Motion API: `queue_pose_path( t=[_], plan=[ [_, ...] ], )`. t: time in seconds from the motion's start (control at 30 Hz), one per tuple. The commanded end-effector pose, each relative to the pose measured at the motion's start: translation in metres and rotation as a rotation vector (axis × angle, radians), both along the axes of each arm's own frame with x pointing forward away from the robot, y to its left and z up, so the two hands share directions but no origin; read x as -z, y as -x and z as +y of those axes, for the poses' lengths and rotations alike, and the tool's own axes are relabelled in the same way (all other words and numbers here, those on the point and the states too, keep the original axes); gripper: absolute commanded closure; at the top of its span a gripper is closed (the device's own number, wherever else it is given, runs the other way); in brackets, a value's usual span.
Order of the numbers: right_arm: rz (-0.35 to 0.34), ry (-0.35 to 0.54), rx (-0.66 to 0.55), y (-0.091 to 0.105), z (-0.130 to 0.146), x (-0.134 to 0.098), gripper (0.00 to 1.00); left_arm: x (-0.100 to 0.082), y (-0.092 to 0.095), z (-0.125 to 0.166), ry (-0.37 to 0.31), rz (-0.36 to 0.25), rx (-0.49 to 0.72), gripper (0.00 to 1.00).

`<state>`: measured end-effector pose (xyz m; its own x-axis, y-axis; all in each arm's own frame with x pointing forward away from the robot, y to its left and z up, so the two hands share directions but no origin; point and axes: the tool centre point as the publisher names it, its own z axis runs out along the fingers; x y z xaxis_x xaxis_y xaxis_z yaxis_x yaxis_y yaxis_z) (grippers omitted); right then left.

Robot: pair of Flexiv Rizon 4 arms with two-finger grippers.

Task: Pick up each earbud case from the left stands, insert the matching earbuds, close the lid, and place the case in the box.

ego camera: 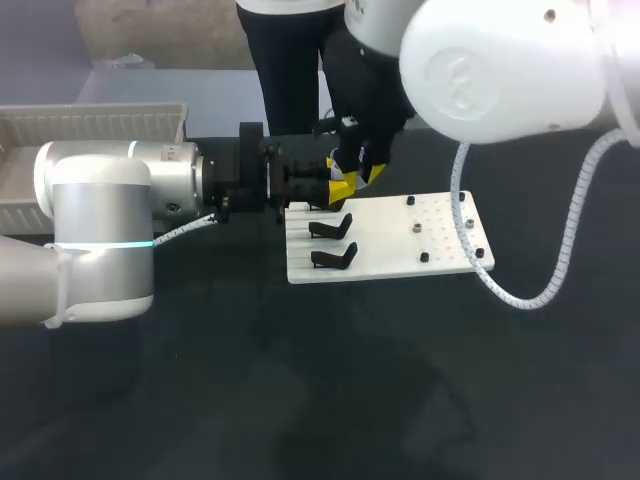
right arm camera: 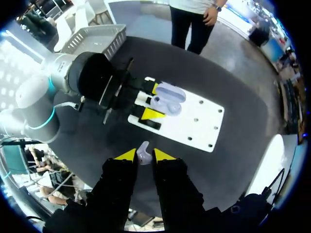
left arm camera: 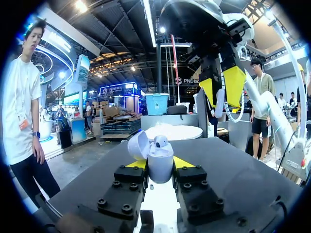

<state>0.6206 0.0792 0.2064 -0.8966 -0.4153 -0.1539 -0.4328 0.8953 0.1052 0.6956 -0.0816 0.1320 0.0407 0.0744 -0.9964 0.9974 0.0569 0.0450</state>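
Two grippers are hanging over the far left edge of your white board (ego camera: 400, 245). Your left gripper (left arm camera: 160, 163) is clamping the open earbud case (left arm camera: 161, 156) from both sides, with the lid tipped back and one earbud (left arm camera: 160, 141) sitting inside. Your right gripper (right arm camera: 141, 154) is hovering above the case, fingers nearly closed and pinching a second earbud (right arm camera: 143, 151). Three black stands (ego camera: 333, 226) are sitting on the board just beside the case, and the box (ego camera: 90, 122) is lying well apart at the table's far left.
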Motion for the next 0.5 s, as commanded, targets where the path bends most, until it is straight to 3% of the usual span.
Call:
queue_pose_path(
  t=[0.03, 0.5],
  plan=[
    [0.039, 0.029, -0.017, -0.021, 0.009, -0.004, 1.00, 0.000, 0.001, -0.001, 0.001, -0.002, -0.006, 1.00],
    [0.045, 0.062, -0.086, -0.044, 0.012, 0.006, 1.00, 0.000, 0.001, -0.001, 0.001, -0.002, -0.006, 1.00]
  ],
)
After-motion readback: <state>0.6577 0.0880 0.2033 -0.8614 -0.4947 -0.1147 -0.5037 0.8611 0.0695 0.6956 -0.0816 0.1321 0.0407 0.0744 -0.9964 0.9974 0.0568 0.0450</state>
